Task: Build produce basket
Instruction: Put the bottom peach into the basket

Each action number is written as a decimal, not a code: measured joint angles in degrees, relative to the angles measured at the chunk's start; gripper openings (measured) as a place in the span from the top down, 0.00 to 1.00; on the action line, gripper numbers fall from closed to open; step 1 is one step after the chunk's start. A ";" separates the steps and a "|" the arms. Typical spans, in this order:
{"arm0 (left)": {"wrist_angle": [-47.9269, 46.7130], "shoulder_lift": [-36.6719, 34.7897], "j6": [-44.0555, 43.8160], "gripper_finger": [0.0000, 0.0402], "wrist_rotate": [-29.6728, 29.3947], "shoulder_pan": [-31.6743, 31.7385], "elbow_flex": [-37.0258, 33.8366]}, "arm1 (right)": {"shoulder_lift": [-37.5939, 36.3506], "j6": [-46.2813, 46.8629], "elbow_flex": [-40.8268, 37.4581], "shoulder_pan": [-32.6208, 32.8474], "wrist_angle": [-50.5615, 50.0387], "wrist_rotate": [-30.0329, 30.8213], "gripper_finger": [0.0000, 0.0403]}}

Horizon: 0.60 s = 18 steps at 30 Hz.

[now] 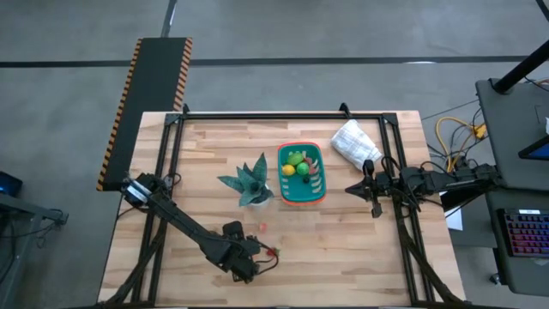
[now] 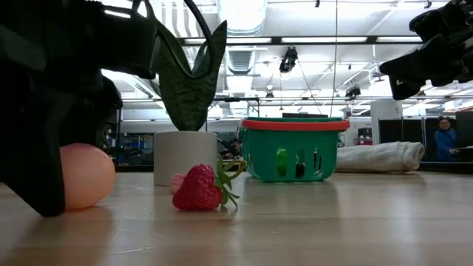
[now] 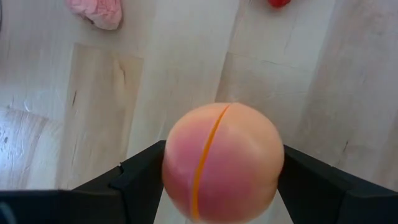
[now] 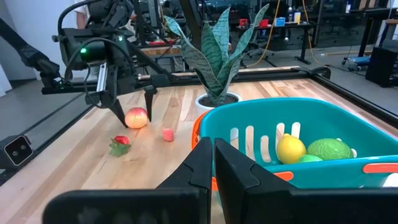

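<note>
Well apart from the small teal-green slotted plastic basket [image 1: 301, 174], the left claw [image 4: 129, 107] straddles a round peach-coloured toy fruit [image 3: 222, 163] on the bench [image 1: 343, 249], fingers snug against it, presumably ready to lift it.

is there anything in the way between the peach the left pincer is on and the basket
Partly. The potted plant stands between the peach at the left pincer and the basket, slightly left of the straight line. The strawberry lies beside the peach.
</note>
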 joint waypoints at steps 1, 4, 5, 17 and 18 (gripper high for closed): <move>0.01 0.00 0.00 0.35 0.00 0.02 0.01 | 0.02 0.00 0.00 0.00 0.00 -0.02 0.98; 0.04 0.02 0.00 0.35 0.04 0.07 0.03 | 0.00 -0.02 0.00 0.01 0.00 0.00 0.98; 0.04 0.02 -0.02 0.35 0.02 0.07 0.05 | 0.02 0.00 0.00 0.00 0.00 0.00 0.98; 0.79 0.00 -0.22 0.49 1.31 0.11 0.42 | 0.01 0.00 0.00 0.00 0.00 0.00 0.98; 0.79 0.00 -0.20 0.49 1.31 0.11 0.42 | -0.01 0.00 0.00 0.01 0.00 0.00 0.98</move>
